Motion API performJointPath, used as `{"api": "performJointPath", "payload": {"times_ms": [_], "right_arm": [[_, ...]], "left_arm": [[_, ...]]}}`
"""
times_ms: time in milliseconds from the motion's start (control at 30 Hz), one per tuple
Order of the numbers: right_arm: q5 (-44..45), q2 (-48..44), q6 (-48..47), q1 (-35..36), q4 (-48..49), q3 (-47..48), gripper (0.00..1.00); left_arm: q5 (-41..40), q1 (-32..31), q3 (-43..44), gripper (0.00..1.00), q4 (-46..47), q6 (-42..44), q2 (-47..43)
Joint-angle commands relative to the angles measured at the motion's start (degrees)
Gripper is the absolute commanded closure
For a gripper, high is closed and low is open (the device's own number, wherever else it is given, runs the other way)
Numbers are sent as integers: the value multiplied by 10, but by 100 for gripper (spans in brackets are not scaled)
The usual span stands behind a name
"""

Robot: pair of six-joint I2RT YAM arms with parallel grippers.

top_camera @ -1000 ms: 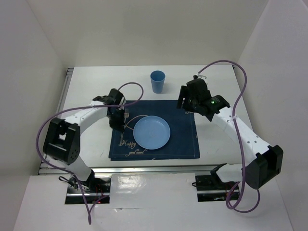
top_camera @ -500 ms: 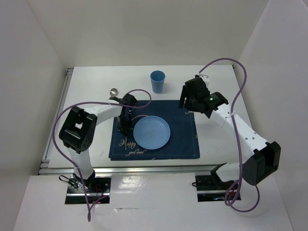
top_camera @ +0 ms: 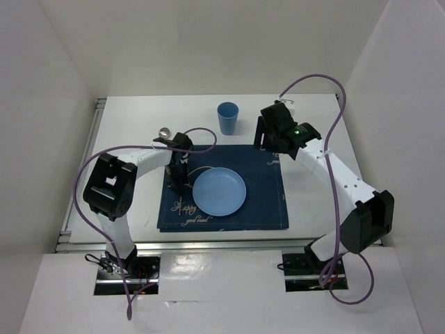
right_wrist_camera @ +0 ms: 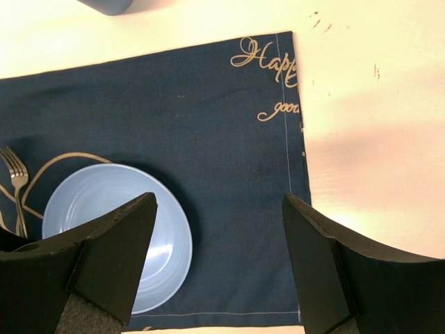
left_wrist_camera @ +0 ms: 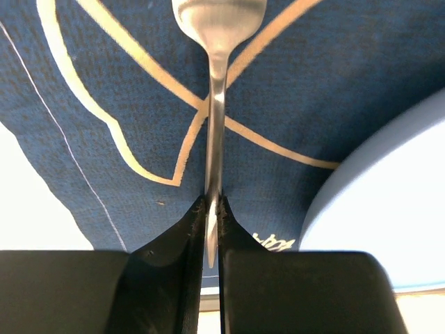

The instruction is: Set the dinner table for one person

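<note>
The white dinner table (top_camera: 132,125) carries a dark blue placemat (top_camera: 261,202) with a light blue plate (top_camera: 219,191) on it. My left gripper (top_camera: 179,178) is low over the placemat's left part, just left of the plate. It is shut on the handle of a silver fork (left_wrist_camera: 215,139), whose head points away over the cloth (left_wrist_camera: 104,104). The plate's rim (left_wrist_camera: 389,209) shows at the right. My right gripper (right_wrist_camera: 219,236) is open and empty above the placemat's right half (right_wrist_camera: 243,139). From there I see the plate (right_wrist_camera: 115,229) and the fork (right_wrist_camera: 17,188).
A blue cup (top_camera: 227,117) stands upright behind the placemat. A small shiny metal object (top_camera: 165,131) lies on the table at the back left, near the left arm. White walls enclose the table, and a metal rail (top_camera: 90,139) runs along its left edge.
My left arm has folded inward and its gripper has moved down a little with the fork. The shiny object came into view. My right gripper has moved a little back and left.
</note>
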Motion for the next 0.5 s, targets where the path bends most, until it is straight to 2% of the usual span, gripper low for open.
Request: {"api": "performJointPath", "payload": {"times_ms": [0,167,200,233,467], "right_arm": [[5,-6,-14,-3,14,21,19],[-6,-25,-14,-3,30,15,19],[-6,-31,-14,-3,30,15,19],[-6,-31,-14,-3,30,21,19],[5,-62,-25,-3,30,33,19]], "left_arm": [[29,5,34,100,-18,60,-33],[61,5,31,100,-20,74,-47],[69,5,20,97,-13,74,-47],[69,5,15,34,-6,74,-47],[63,0,-18,33,15,53,-41]]}}
